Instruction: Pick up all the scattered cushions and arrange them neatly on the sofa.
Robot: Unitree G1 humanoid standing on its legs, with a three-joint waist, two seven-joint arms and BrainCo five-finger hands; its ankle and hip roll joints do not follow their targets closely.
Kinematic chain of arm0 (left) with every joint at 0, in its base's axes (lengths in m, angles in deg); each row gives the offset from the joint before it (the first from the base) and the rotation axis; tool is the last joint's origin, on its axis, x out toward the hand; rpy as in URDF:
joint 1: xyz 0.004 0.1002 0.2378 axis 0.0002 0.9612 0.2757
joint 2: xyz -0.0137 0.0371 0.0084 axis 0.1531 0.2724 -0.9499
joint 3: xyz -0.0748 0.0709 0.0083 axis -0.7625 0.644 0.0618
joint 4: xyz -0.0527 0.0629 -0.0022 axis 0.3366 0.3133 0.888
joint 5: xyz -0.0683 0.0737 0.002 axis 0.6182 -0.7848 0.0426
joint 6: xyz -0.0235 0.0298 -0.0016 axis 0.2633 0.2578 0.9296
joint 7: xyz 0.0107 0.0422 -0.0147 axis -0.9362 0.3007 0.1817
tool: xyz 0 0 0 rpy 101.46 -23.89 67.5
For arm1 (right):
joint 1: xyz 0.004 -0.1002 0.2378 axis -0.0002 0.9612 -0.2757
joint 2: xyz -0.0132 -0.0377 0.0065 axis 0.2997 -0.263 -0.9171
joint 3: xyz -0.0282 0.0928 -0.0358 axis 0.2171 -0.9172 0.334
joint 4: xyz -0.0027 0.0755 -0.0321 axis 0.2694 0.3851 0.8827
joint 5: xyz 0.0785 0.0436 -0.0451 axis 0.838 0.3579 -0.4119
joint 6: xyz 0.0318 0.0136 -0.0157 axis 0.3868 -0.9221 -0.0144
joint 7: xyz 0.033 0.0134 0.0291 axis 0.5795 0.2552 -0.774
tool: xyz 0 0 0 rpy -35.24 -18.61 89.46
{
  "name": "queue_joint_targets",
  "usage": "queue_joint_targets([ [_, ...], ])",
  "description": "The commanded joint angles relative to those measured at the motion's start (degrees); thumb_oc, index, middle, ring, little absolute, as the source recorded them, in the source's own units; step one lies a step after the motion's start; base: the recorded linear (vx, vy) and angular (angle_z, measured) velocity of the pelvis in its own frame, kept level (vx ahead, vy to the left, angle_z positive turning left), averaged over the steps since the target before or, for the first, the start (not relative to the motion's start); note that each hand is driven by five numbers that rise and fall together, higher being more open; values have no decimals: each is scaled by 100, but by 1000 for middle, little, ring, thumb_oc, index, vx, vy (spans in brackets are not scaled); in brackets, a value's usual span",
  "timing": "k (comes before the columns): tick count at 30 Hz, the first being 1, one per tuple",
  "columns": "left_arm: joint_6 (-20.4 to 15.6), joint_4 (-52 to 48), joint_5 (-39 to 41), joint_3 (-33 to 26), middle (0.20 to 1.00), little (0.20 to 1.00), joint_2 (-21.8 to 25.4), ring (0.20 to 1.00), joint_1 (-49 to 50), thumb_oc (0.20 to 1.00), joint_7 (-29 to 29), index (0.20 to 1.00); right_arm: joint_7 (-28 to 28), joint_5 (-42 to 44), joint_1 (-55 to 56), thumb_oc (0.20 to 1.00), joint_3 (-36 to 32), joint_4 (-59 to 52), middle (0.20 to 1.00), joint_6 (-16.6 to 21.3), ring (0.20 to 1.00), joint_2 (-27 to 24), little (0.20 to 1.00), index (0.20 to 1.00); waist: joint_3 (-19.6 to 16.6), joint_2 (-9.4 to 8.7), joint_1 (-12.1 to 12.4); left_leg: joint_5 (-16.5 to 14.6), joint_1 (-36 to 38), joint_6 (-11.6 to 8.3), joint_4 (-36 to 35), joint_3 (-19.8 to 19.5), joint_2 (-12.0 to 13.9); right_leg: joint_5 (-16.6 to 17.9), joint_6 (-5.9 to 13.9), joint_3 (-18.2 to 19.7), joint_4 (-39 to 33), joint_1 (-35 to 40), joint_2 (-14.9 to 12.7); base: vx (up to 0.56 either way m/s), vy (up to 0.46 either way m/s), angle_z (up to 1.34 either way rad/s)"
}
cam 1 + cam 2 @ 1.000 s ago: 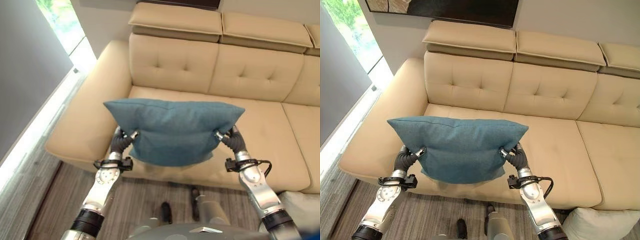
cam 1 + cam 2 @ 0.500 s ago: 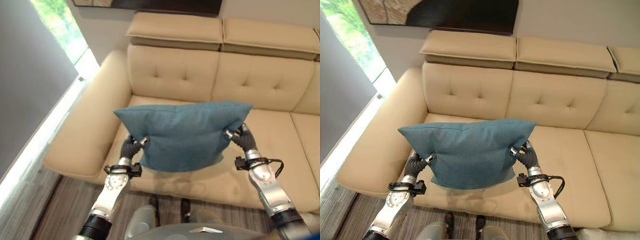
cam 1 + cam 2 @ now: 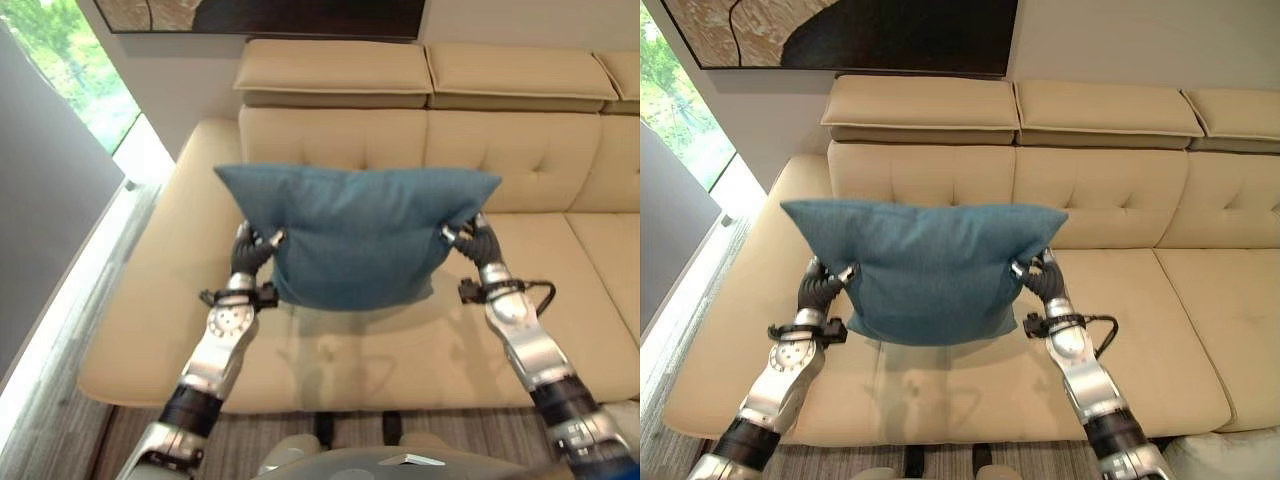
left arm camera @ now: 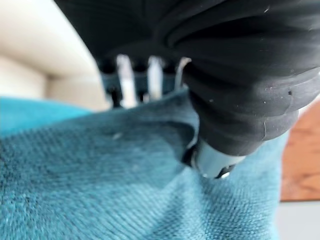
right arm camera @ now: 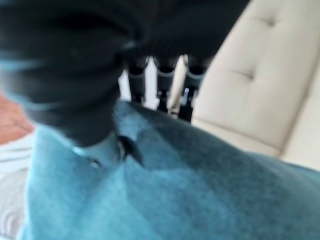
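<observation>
A teal cushion [image 3: 355,232] hangs upright in the air over the left seat of the beige sofa [image 3: 330,345], in front of its backrest. My left hand [image 3: 248,252] pinches the cushion's left edge and my right hand [image 3: 474,243] pinches its right edge. In the left wrist view the thumb [image 4: 212,159] presses into the teal cloth [image 4: 100,185] with the fingers [image 4: 125,77] curled behind it. The right wrist view has the same grip, thumb [image 5: 97,147] on the cushion [image 5: 175,195].
The sofa's left armrest [image 3: 150,260] lies beside my left arm. A white cushion [image 3: 1225,458] lies on the floor at the lower right. A dark picture [image 3: 860,35] hangs above the backrest, and a window [image 3: 70,60] is at the far left.
Both hands have carried the teal cushion up and further over the seat toward the backrest. The camera has moved closer to the sofa.
</observation>
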Motion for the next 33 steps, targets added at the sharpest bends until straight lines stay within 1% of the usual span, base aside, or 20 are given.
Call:
queue_joint_targets([
  [1,-604,204,-87,452,200,200,-53,200,-1144,200,-193,200,294,-39,-883,200,241,-91,200,381,200,28,200,200,-469,-53,74,-613,-64,-208,178,215,177,-67,350,-136,101,-213,-23,-128,-23,-17],
  [3,-663,805,24,761,200,200,-26,200,-2226,200,-468,200,616,-12,-1898,200,584,433,200,334,200,73,200,200,-278,-40,63,-463,-460,-220,110,226,220,91,399,-77,93,-688,9,-198,-37,-21],
  [4,-671,823,26,761,200,200,-26,200,-2252,200,-469,200,619,-10,-1924,200,585,450,200,340,200,72,200,200,-279,-40,63,-461,-480,-221,114,226,221,94,399,-77,97,-708,10,-178,-34,-8],
  [5,-707,1136,91,900,200,200,-7,200,-2746,200,-581,200,752,26,-2372,200,717,699,200,308,200,15,200,200,-206,-34,48,-376,-721,-236,92,204,229,177,413,-54,91,-965,33,-84,-20,0],
  [6,-714,1152,95,899,200,200,-8,200,-2769,200,-580,200,753,30,-2394,200,718,714,200,314,200,13,200,200,-210,-32,46,-373,-743,-236,95,202,230,180,412,-56,94,-986,33,-122,-27,1],
  [9,-788,1525,221,1050,200,200,57,200,-3409,200,-715,200,911,141,-3038,200,810,1051,200,294,200,-109,200,200,-145,-16,20,-227,-1158,-273,68,145,243,288,410,-73,105,-1427,68,-101,-24,0],
  [11,-859,1919,322,1220,200,200,121,200,-3955,200,-799,200,1015,232,-3552,200,944,1403,200,285,200,-281,200,200,-128,-20,-18,-88,-1516,-342,56,111,239,366,407,-125,112,-1756,74,-84,-36,3],
  [15,-915,2645,483,1416,200,200,404,200,-4768,200,-783,200,1091,453,-4402,200,1203,2025,200,332,200,-556,200,200,-123,-33,-50,91,-2000,-441,40,59,244,456,425,-191,113,-2202,72,-50,-43,11],
  [19,-957,2986,614,1528,200,200,528,200,-5151,200,-744,200,1111,595,-4806,200,1365,2339,200,390,200,-615,200,200,-102,-49,-62,153,-2195,-487,40,37,247,491,457,-239,102,-2377,83,-27,-45,1],
  [20,-993,3139,651,1607,200,200,633,200,-5373,200,-720,200,1118,641,-5061,200,1489,2489,200,420,200,-731,200,200,-105,-72,-53,184,-2308,-512,40,29,247,509,475,-271,84,-2480,95,-14,-51,1],
  [23,-1013,3207,733,1704,200,200,755,200,-5549,200,-693,200,1128,685,-5338,200,1627,2545,200,451,200,-865,200,200,-131,-86,-58,195,-2427,-534,40,-12,251,505,488,-306,81,-2592,108,5,-53,-2],
  [27,-1000,3317,748,1783,200,200,804,200,-5697,200,-667,200,1113,776,-5464,200,1719,2635,200,481,200,-856,200,200,-107,-95,-47,205,-2461,-545,40,-45,257,497,491,-322,77,-2623,106,3,-48,8],
  [33,-975,3646,813,1901,200,200,834,200,-5930,200,-607,200,1041,849,-5675,200,1936,2869,200,507,200,-864,200,200,-24,-61,-42,261,-2668,-563,40,-84,263,535,501,-361,87,-2850,113,0,0,0],
])
